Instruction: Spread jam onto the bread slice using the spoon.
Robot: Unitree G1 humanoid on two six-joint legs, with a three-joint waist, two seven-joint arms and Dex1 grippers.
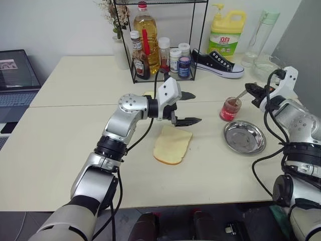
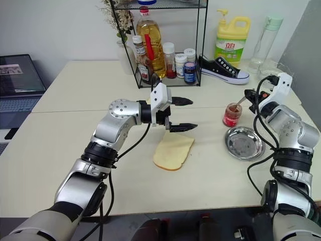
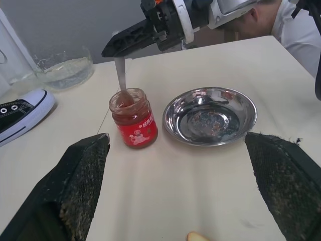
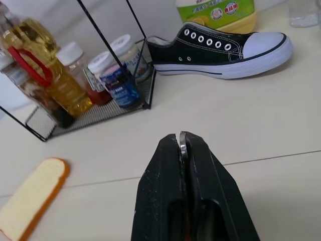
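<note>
The pale bread slice (image 1: pixel 172 144) lies flat on the table near the middle. Just above its far end hovers my left gripper (image 1: pixel 193 108), open, pointing right and holding nothing. To the right stands a small red-labelled jar (image 1: pixel 230 109) with jam (image 3: pixel 125 103) inside. My right gripper (image 1: pixel 249 89) is shut on the handle of the silver spoon (image 3: pixel 122 80), whose bowl dips into the jar's mouth. In the right wrist view a thin metal edge shows between the closed fingers (image 4: pixel 200 165).
A round steel plate (image 1: pixel 244 137) sits right of the bread, near the jar. At the back are a wire rack (image 1: pixel 163 75) of bottles, a black sneaker (image 1: pixel 218 64) and a yellow detergent jug (image 1: pixel 226 34). A second bread slice (image 4: pixel 30 198) lies before the rack. A person (image 3: pixel 261 15) leans beyond the table.
</note>
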